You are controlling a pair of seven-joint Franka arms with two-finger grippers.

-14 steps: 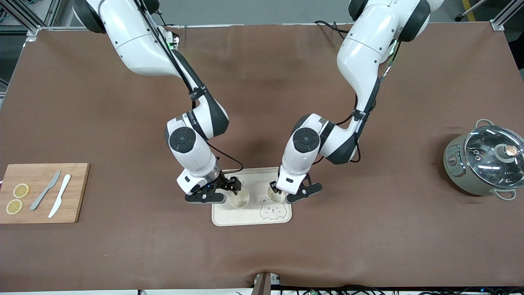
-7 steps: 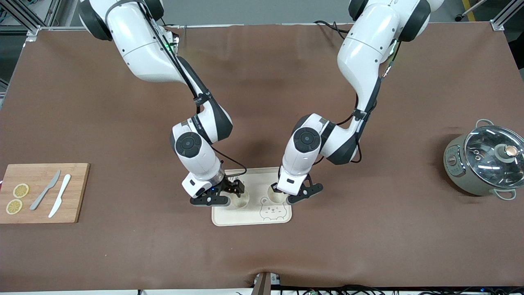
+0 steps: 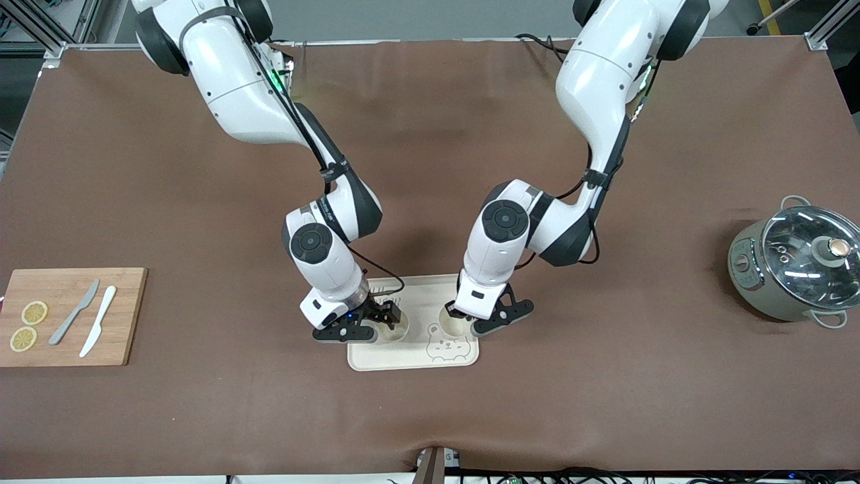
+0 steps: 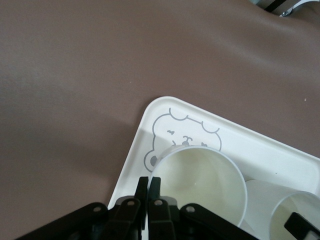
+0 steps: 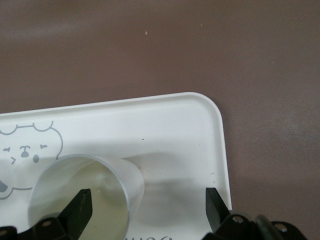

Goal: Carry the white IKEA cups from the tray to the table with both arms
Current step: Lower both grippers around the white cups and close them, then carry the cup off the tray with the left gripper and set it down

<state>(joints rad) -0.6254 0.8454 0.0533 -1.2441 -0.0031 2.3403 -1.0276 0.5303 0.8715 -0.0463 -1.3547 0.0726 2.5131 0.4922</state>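
Note:
One white IKEA cup stands upright on the cream bear-printed tray [image 3: 403,356], and another is held just above it. My left gripper [image 3: 463,319] is shut on the rim of the cup [image 3: 455,325] nearer the left arm's end. In the left wrist view its fingers [image 4: 148,186] pinch that cup's wall [image 4: 200,180] beside the bear print, and the second cup [image 4: 292,217] shows at the edge. My right gripper [image 3: 384,316] is over the second cup [image 3: 396,326]. In the right wrist view it [image 5: 147,205] is wide open. One finger is over the cup's mouth [image 5: 65,195] and the other is over the bare tray [image 5: 175,130].
A wooden cutting board [image 3: 121,323] with two lemon slices and two knives lies at the right arm's end. A grey pot with a glass lid [image 3: 796,265] stands at the left arm's end. Brown mat surrounds the tray.
My right arm has lowered its gripper, closer over its cup. My left arm has raised its gripper a little. Only the right arm's cup stays on the tray.

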